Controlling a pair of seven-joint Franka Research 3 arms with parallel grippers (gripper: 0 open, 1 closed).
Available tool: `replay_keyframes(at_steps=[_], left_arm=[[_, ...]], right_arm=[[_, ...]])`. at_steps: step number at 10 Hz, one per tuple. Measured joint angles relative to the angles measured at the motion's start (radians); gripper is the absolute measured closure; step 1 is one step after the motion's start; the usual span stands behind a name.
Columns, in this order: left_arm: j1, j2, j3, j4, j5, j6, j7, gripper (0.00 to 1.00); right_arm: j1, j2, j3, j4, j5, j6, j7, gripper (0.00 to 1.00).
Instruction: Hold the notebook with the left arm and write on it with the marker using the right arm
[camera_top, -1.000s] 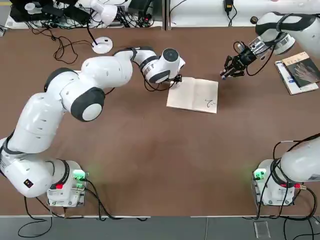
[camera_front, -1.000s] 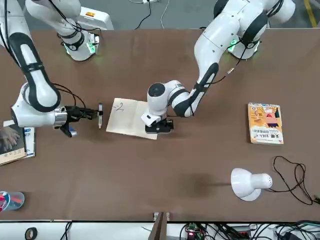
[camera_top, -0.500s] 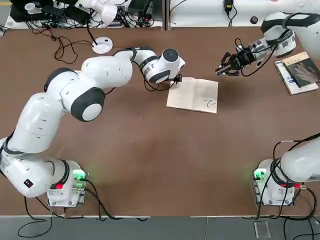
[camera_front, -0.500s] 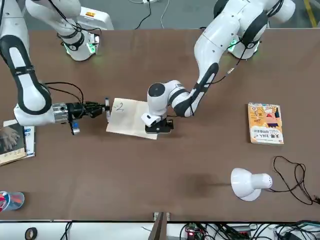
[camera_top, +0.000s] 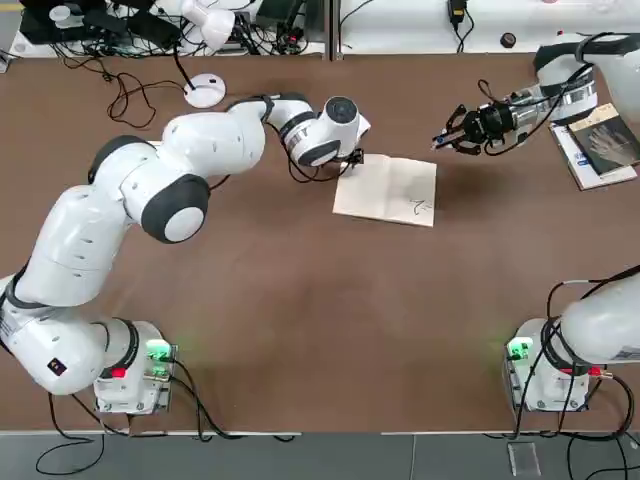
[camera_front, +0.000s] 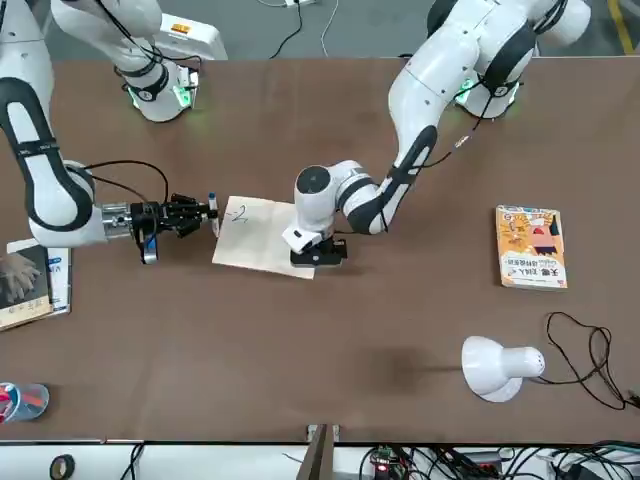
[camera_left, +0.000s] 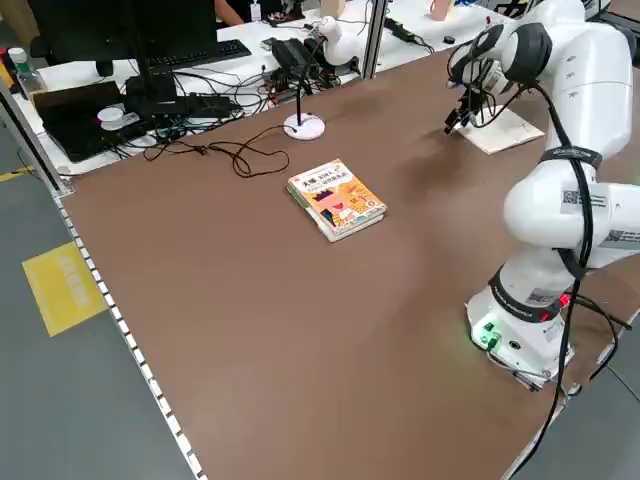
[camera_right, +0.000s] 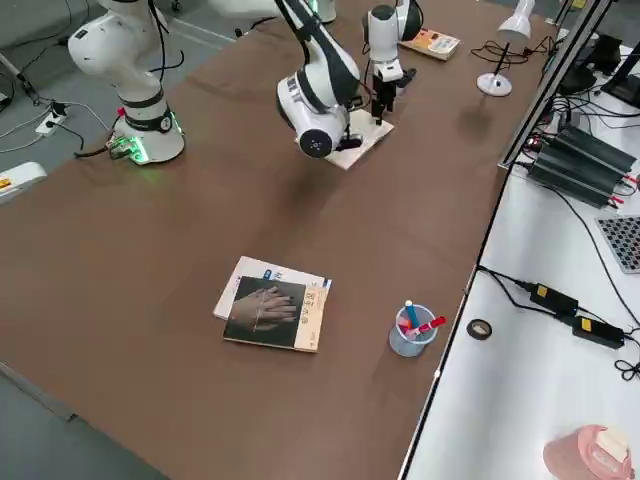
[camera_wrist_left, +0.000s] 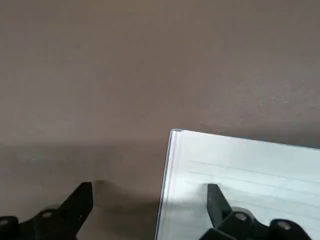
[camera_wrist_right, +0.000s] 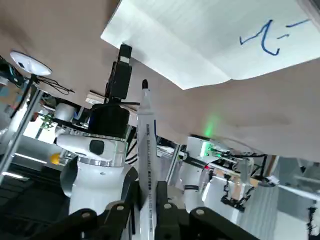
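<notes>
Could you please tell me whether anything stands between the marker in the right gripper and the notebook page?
Nothing visible does: the right gripper holds the marker beside the notebook, with the left gripper at its far side.

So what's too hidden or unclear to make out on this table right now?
- The left end of the notebook: top view, covered by the left gripper.
- Any print on the marker: front view, too small.
- Most of the white papers: right side view, under the dark-covered book.
</notes>
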Motion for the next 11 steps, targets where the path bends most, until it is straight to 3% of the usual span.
replay_keyframes(at_steps=[11], left_arm=[[0.000, 0.000, 0.000, 0.000, 0.000, 0.000, 0.003, 0.00]], right_arm=[[0.019, 0.095, -0.014, -0.088, 0.052, 0.062, -0.187, 0.83]])
